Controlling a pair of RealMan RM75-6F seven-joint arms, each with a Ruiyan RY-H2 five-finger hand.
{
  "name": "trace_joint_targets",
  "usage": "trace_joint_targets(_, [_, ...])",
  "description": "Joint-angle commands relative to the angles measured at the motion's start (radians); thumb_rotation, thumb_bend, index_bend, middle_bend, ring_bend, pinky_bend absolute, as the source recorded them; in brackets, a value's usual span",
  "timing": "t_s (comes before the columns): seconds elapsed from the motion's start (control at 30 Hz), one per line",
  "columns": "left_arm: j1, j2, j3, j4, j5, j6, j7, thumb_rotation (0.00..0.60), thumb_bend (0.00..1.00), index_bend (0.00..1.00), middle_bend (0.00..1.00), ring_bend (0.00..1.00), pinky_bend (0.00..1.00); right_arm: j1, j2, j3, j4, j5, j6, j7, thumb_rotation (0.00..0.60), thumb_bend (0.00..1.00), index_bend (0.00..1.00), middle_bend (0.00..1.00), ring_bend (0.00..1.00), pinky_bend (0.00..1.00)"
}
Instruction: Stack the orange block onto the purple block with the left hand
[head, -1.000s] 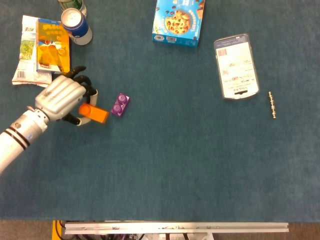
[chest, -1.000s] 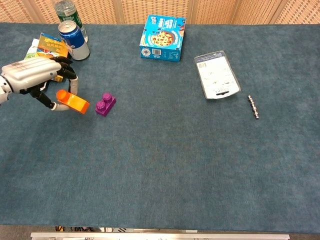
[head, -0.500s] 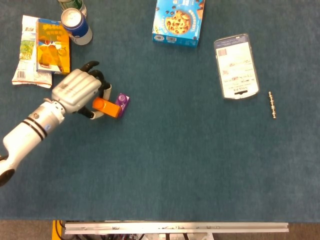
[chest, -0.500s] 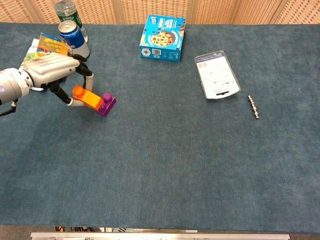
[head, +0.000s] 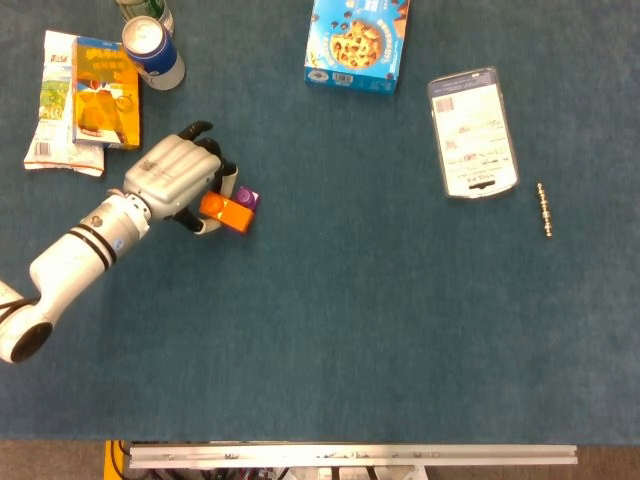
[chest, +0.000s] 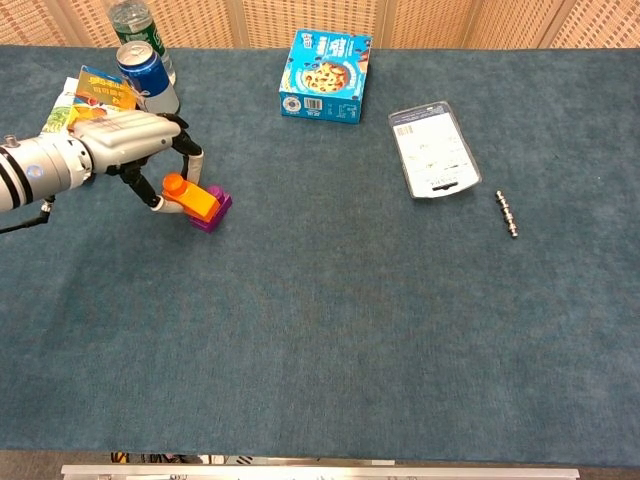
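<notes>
The left hand (head: 178, 180) has a silver-grey shell over its back, ribbed lengthwise along the knuckles, with a small dark printed mark near the wrist end, black segments between the pale finger parts, and whitish fingertips (chest: 193, 158). Behind it the left arm (head: 70, 268) is a smooth white cylinder ringed by narrow black bands at the wrist. A thin dark cable (chest: 22, 225) hangs beneath the arm in the chest view.
</notes>
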Motion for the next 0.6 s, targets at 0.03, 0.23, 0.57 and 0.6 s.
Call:
trace_joint_targets(0.03, [-0.002,-0.004,-0.003,0.005,-0.010,-0.005,0.006,0.600,0.20,0.49,0.50,0.25,0.07,-0.001,0.000,0.000,0.002,0.001,0.000,0.002,0.600,0.20,0.51,0.51,0.44,0.47])
trace_joint_targets(0.23, [-0.009,-0.008,-0.004,0.010,-0.026,-0.026,0.006,0.600,0.20,0.49,0.50,0.25,0.07,-0.001,-0.002,0.001,0.008,-0.001,0.001,0.007,0.600,0.20,0.51,0.51,0.44,0.47])
trace_joint_targets(0.57, [-0.014,-0.018,-0.004,0.017,-0.032,-0.037,-0.017,0.600,0.20,0.48,0.50,0.25,0.07,-0.004,-0.002,0.001,0.010,0.000,0.002,0.009,0.600,0.20,0.51,0.51,0.44,0.47])
trace_joint_targets(0.6, [-0.015,-0.019,-0.004,0.018,-0.031,-0.037,-0.017,0.600,0.20,0.48,0.50,0.25,0.07,-0.004,-0.002,0.002,0.011,0.000,0.002,0.010,0.600,0.20,0.51,0.51,0.44,0.47])
